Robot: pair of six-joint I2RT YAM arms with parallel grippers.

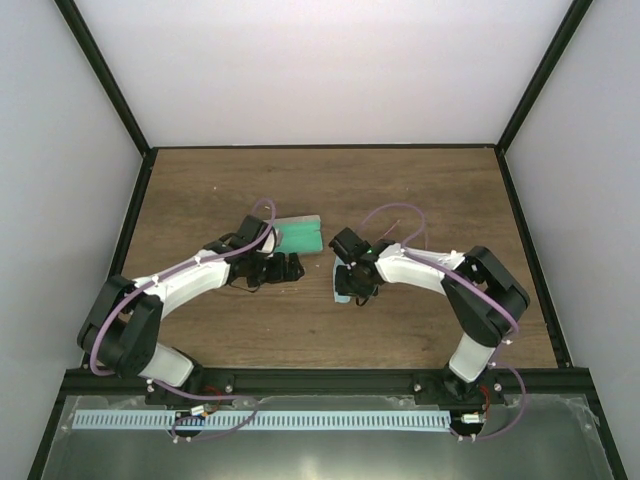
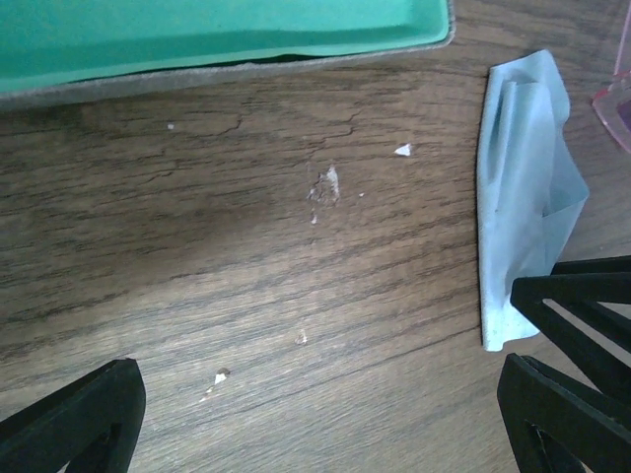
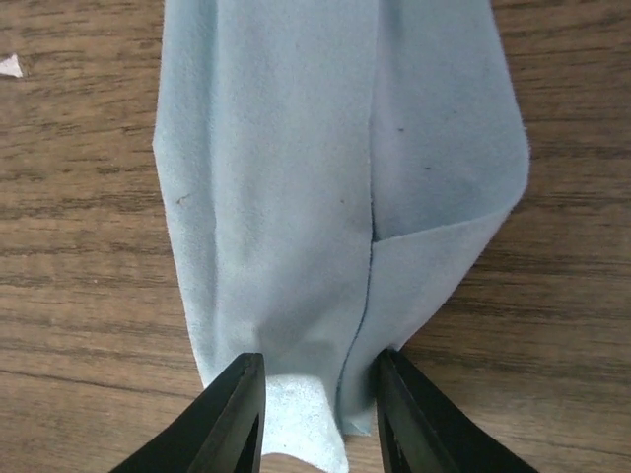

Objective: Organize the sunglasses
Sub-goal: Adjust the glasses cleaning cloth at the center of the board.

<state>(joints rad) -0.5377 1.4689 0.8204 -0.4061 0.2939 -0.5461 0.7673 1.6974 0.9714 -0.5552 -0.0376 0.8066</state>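
While low, right gripper [image 3: 317, 363] astride cloth [image 3: 286, 177]

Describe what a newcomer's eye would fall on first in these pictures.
The folded light blue cloth fills the right wrist view, lying on the brown wooden table, with the right claw astride its near end. In the left wrist view, the open grey case with green lining lies at the top, and the left claw gapes wide over the wood.

A folded light blue cloth [image 3: 296, 197] lies on the wooden table [image 3: 79, 246]. The right gripper [image 3: 318, 372] straddles its narrow near end, black fingers [image 3: 232, 424] slightly apart; whether they pinch it is unclear.
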